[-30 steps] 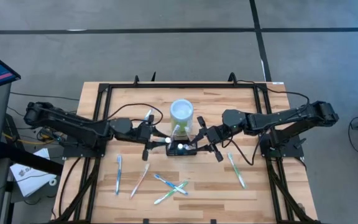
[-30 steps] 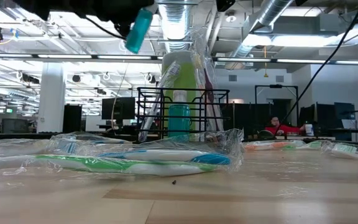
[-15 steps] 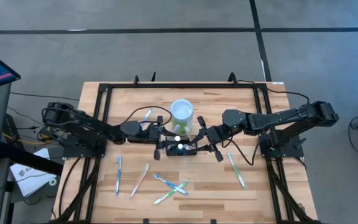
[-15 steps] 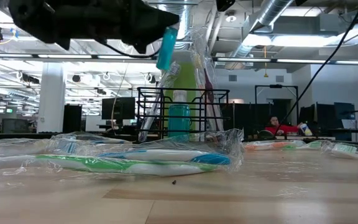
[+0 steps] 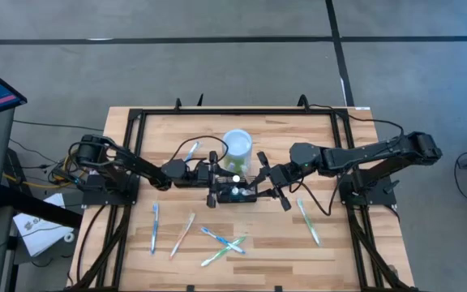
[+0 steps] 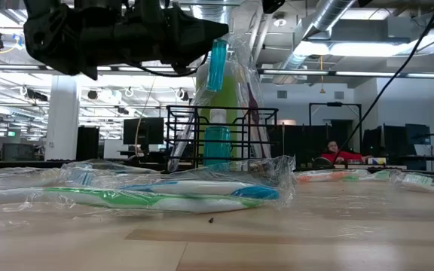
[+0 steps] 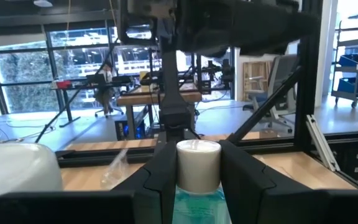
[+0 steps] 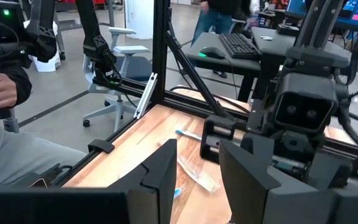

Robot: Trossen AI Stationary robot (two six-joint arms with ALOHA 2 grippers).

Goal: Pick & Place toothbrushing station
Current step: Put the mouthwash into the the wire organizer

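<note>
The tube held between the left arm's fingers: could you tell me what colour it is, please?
The tube is translucent teal-blue with a white cap, best seen in the left wrist view.

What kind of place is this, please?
Probably a robotics lab in an open-plan office. A wooden table carries two robot arms, the ceiling shows bare ducts, and behind stand desks with a keyboard and office chairs.

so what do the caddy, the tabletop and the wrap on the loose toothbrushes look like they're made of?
Caddy: thin black wire, probably coated metal; you see straight through its open grid. Tabletop: light wood, matte, with visible plank seams and grain. Toothbrush wrap: clear, crinkled plastic film, glossy where it catches the light.
</note>
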